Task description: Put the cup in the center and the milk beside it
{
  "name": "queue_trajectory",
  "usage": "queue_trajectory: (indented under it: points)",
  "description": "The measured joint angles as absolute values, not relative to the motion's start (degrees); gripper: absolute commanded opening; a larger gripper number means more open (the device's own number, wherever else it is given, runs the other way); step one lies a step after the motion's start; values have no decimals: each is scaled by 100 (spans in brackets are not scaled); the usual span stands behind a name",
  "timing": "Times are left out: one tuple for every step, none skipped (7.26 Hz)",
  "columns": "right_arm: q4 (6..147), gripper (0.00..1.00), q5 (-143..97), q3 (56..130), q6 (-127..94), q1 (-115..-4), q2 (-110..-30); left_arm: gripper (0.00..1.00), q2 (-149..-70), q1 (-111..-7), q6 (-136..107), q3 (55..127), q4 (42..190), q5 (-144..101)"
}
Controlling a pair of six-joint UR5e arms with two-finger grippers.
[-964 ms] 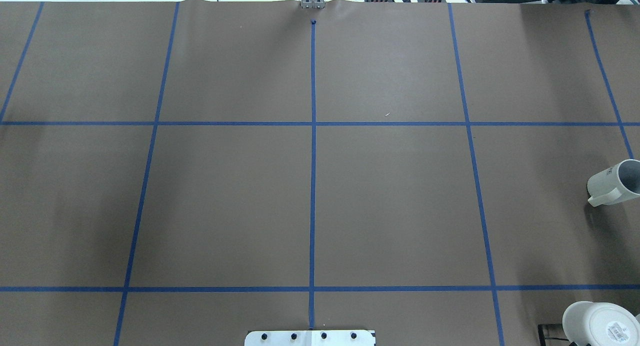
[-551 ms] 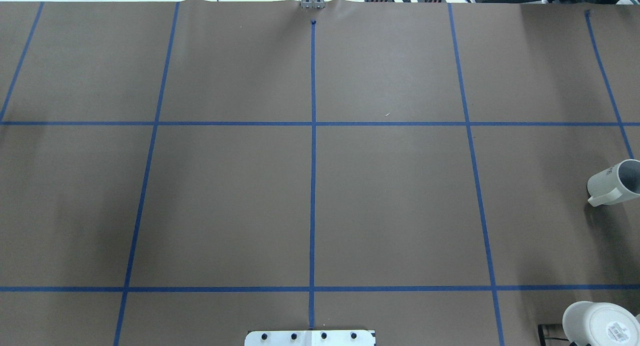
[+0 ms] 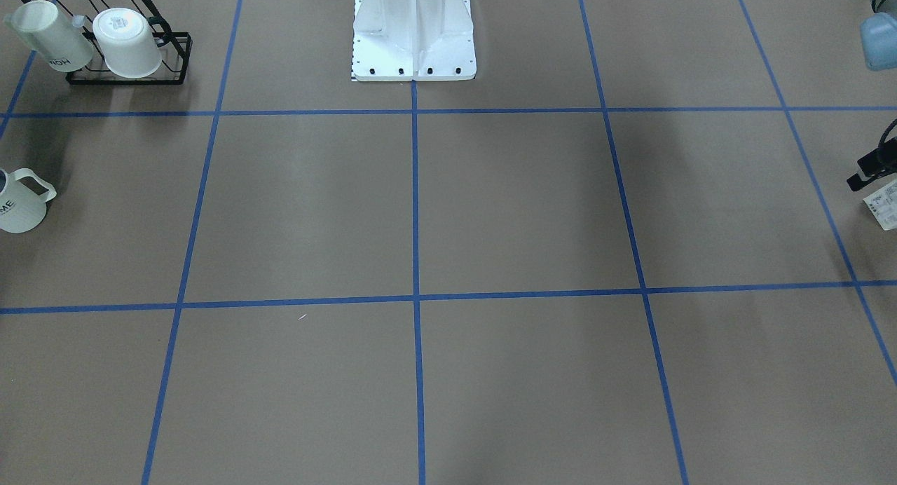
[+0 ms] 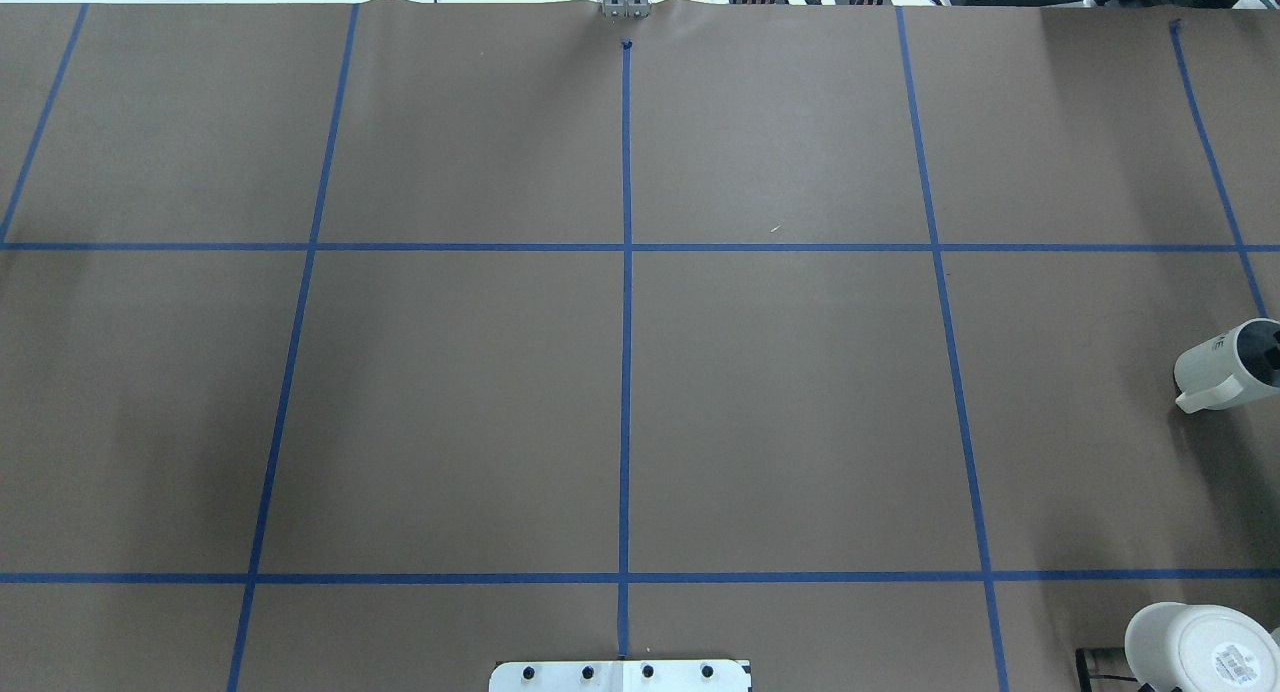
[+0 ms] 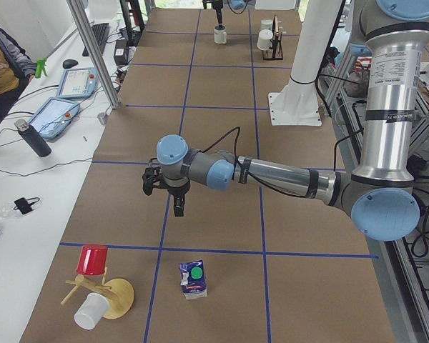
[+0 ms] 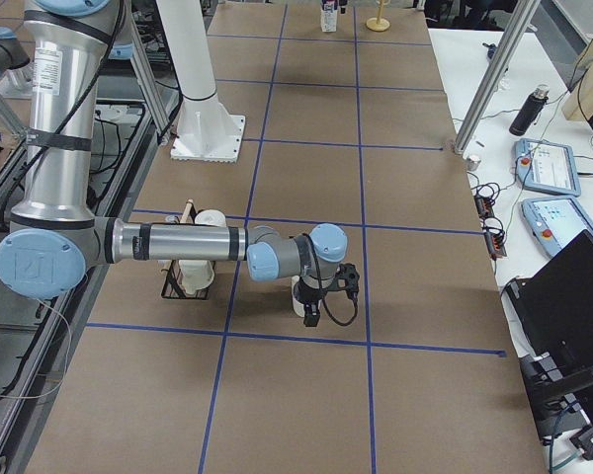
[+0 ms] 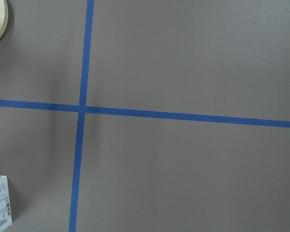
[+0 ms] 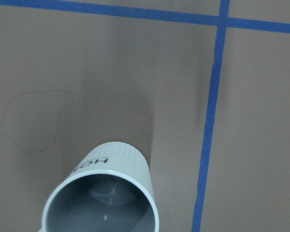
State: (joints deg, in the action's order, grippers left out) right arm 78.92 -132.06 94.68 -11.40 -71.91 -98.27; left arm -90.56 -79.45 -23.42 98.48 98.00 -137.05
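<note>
The cup [image 4: 1228,367], a white mug with a dark inside, stands at the table's far right edge. It also shows in the front-facing view [image 3: 21,203] and fills the bottom of the right wrist view [image 8: 104,193]. My right gripper [image 6: 311,312] hangs close over it, fingers down; it is open. The milk [image 5: 193,279], a blue and white carton with a green cap, stands upright at the table's left end. My left gripper [image 5: 176,207] hangs above the table a little short of it; it is open. The carton's corner shows in the left wrist view [image 7: 0,205].
A black wire rack [image 3: 129,75] with two white mugs stands beside the cup, nearer the robot base [image 3: 413,43]. A wooden stand [image 5: 111,296] with a red and a white cup stands left of the milk. Blue tape lines grid the brown table.
A dark shape now shows over the cup's mouth at the overhead view's right edge. The cup itself has not moved.
</note>
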Motion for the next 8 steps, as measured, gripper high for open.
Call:
queue_trajectory:
  points:
    - [7850, 0, -13207, 9436, -1147, -7129, -9814, 98, -9059, -7945, -2340, 9847, 9800, -13704]
    - [7839, 0, -13213, 9427, -1152, -7087, -9790, 98, -9061, -7946, -2339, 9846, 9802, -13703]
    - [7839, 0, -13217, 9425, -1155, -7049, -9753, 98, -9061, -7945, -2336, 9845, 9805, -13700]
    - [7846, 0, -13227, 9435, -1155, -7032, -9681, 98, -9062, -7945, -2328, 9841, 9810, -13697]
    - [7891, 0, -13247, 9519, -1167, -7028, -9562, 98, -9062, -7945, -2319, 9838, 9814, -13696]
    - [8012, 0, -13259, 9675, -1265, -6990, -9311, 98, -9062, -7945, -2312, 9837, 9818, -13699]
    - [8194, 0, -13260, 9758, -1524, -6799, -8841, 98, -9060, -7945, -2301, 9843, 9823, -13701]
    - [8418, 0, -13241, 9717, -1981, -6396, -8142, 98, -9056, -7945, -2282, 9844, 9825, -13696]
